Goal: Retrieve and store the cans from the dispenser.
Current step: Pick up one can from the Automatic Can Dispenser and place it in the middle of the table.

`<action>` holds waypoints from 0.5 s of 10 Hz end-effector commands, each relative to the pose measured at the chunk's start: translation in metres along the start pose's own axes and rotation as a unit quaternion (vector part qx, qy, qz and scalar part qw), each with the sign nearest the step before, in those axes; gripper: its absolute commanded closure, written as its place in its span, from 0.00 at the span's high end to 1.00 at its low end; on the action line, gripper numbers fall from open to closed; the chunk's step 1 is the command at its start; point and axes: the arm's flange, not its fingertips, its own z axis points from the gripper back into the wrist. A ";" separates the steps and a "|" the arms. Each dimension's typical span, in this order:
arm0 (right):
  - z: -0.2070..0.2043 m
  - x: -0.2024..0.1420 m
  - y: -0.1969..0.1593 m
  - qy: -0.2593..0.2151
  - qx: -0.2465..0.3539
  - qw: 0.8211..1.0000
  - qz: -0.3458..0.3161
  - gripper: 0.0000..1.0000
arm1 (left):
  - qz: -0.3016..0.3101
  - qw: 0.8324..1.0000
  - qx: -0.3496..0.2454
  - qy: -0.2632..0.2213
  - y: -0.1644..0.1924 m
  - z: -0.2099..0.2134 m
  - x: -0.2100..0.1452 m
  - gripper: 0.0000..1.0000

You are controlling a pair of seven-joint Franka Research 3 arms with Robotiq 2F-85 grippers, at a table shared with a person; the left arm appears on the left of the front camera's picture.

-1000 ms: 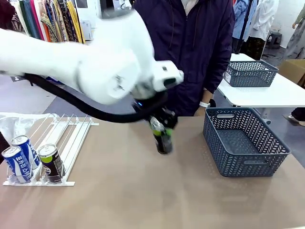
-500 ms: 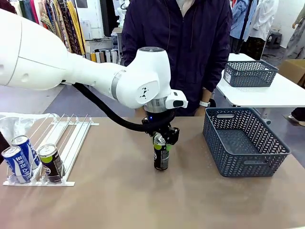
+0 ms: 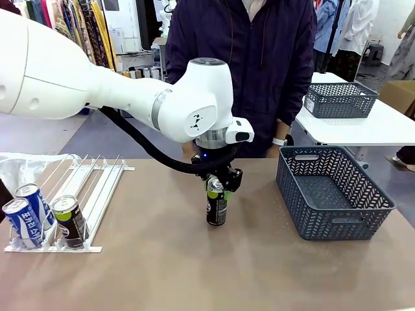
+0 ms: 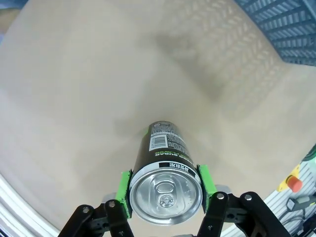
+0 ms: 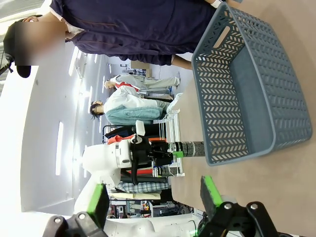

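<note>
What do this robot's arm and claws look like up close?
The left arm is glossy white with rounded joints, and a black cable loops beneath it. The left gripper is black, with bright green pads; the right gripper matches.

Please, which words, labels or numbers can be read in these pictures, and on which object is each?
"SUGAR": black can in the left gripper, seen upside down; its barcode digits and small print are unreadable.
Blue cans in the dispenser: white Korean lettering, too blurred to read.
</note>
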 end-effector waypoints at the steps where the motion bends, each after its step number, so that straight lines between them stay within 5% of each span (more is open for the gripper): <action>1: 0.001 0.000 0.003 0.000 0.003 1.000 -0.002 1.00 | 0.008 0.999 0.032 -0.002 -0.005 0.003 -0.006 0.00; 2: 0.001 0.000 0.003 0.000 0.003 1.000 -0.002 1.00 | 0.004 0.999 0.037 -0.006 -0.005 0.004 -0.007 0.00; 3: 0.001 0.000 0.003 0.000 0.003 1.000 -0.002 1.00 | 0.002 0.999 0.037 -0.009 -0.005 0.004 -0.008 0.31; 4: 0.001 0.000 0.003 0.000 0.003 1.000 -0.002 1.00 | -0.002 0.999 0.040 -0.013 -0.004 0.008 -0.011 0.88; 5: 0.001 0.000 0.003 0.000 0.003 1.000 -0.002 1.00 | -0.002 0.999 0.037 -0.019 -0.003 0.012 -0.013 1.00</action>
